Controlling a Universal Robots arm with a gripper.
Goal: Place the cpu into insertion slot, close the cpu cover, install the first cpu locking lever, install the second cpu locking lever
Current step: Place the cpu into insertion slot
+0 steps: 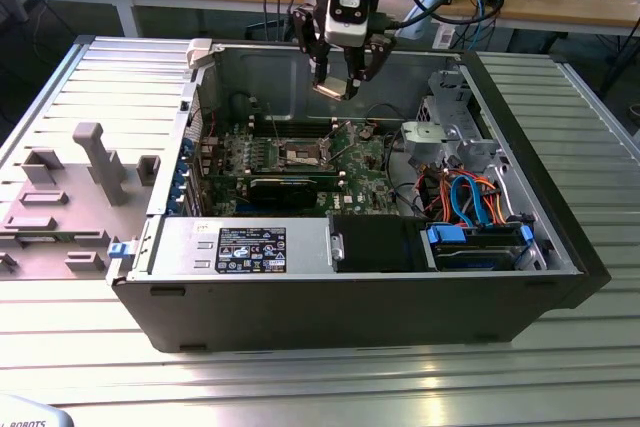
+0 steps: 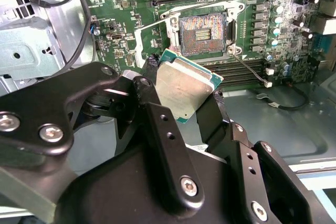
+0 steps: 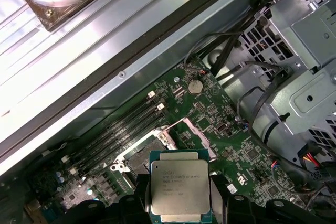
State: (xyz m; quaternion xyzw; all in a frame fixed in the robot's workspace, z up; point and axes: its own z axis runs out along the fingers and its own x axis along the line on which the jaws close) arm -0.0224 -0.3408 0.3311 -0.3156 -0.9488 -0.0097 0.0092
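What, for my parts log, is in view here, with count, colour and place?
ribbed grey metal table: one, under everything.
black metal computer case: one, lying open on the table.
green circuit board: one, inside the case.
dark square silver-rimmed insertion slot: one, uncovered, on the board.
small flat square silvery-grey metal cpu: one, silver, held above the board.
grey plastic fixture: one, exterior view's left, on the table.
black gripper: one, shut on the cpu, over the case.
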